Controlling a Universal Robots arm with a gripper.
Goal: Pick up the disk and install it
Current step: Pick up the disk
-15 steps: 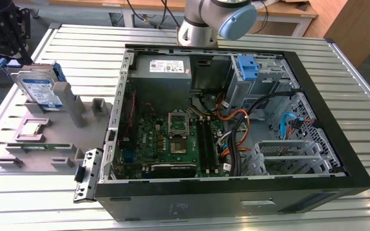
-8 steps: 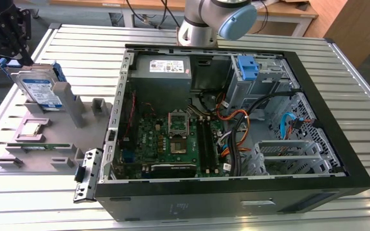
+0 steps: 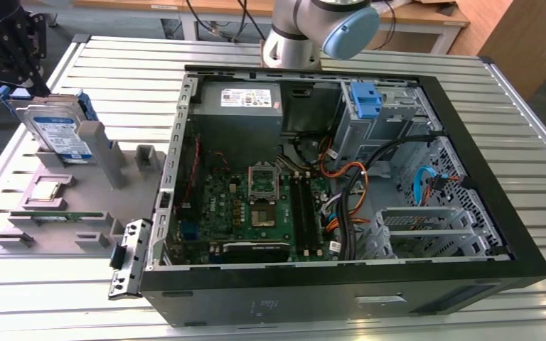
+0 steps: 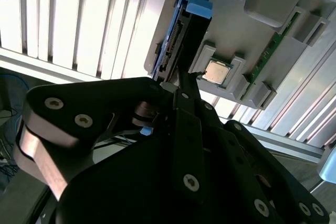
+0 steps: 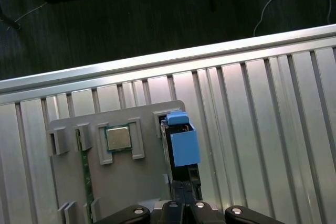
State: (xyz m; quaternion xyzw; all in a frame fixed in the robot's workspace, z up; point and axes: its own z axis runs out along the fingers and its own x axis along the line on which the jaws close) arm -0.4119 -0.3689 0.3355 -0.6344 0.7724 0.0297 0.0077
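One disk (image 3: 57,132) stands upright in its grey holder (image 3: 103,153) on the desk (image 3: 121,71). My jaws sit at its upper end; spread or pinching, I cannot tell. This is the pickup step, and it calls for a square grip and a straight lift.

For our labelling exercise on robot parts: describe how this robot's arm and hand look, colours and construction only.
In the exterior view the arm is silver-grey tubing with a rounded light-blue cap on its joint. In the second wrist view the hand is matte black, built of flat linked plates pinned with round silver screws.
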